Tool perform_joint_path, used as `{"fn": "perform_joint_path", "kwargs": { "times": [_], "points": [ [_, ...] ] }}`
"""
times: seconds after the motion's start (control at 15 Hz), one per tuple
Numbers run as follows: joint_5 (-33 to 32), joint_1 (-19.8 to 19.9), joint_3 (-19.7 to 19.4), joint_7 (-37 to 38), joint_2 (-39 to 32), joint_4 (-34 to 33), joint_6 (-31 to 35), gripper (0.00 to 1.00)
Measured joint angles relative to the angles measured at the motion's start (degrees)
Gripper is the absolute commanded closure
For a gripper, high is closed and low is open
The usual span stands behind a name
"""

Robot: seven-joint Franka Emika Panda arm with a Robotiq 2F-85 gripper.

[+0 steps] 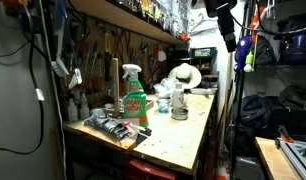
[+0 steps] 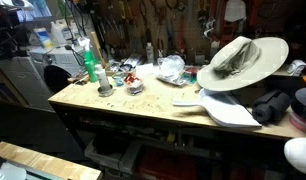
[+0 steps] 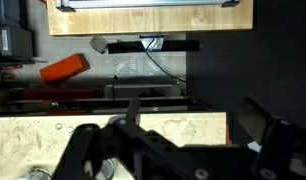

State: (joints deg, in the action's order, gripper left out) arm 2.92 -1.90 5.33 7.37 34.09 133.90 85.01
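Observation:
My gripper [image 3: 193, 106] is open and empty, its two black fingers spread wide. It hangs high above the edge of a pale wooden workbench [image 3: 53, 135], touching nothing. In an exterior view the black arm and gripper [image 1: 230, 40] are up near the top, above the bench's far right side. On the bench stand a green spray bottle [image 1: 135, 100], also visible in the other exterior view [image 2: 92, 65], and a wide-brimmed tan hat [image 2: 241, 60], which also shows at the far end of the bench [image 1: 183, 75].
A crumpled clear plastic bag [image 2: 171, 67], a small round tin [image 1: 179, 113] and a white dustpan [image 2: 223, 108] lie on the bench [image 2: 153, 105]. Tools hang on the back wall. Below the gripper are an orange object [image 3: 63, 68] and another wooden tabletop [image 3: 153, 18].

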Motion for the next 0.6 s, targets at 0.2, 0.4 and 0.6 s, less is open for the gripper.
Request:
{"fn": "perform_joint_path", "kwargs": {
  "times": [0.2,0.4,0.6],
  "points": [
    [0.0,0.0,0.0,0.0,0.0,0.0,0.0,0.00],
    [0.0,0.0,0.0,0.0,0.0,0.0,0.0,0.00],
    [-0.1,0.1,-0.1,0.0,0.0,0.0,0.4,0.00]
  ]
}}
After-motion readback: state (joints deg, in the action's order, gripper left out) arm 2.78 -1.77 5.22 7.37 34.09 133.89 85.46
